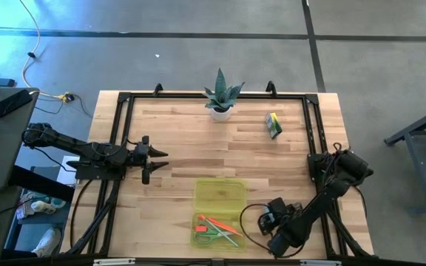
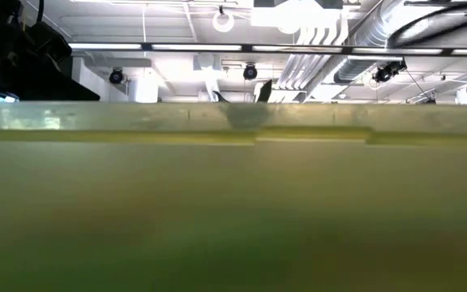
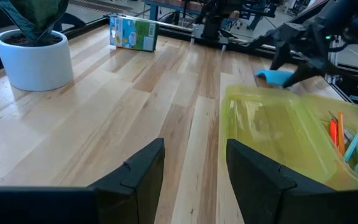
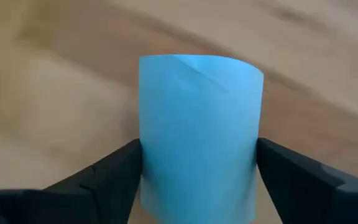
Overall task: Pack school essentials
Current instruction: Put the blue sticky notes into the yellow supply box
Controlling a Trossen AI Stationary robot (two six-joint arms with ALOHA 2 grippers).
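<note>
Light-blue square paper notepad [image 4: 197, 134] sits pinched between the right claw [image 4: 197, 180] just beside the see-through yellow-green plastic case [image 1: 219, 201], probably to go inside, while the left claw [image 3: 194, 168] waits partly open.

You see small spiky green plant in white pot [image 1: 220, 97] at far edge of pale wooden table [image 1: 176, 140]; translucent yellow-green plastic case [image 1: 219, 196] near front.

light: bright, even overhead | shadows: soft | low view: near-blocked, blurred | right wrist background: defocused
</note>
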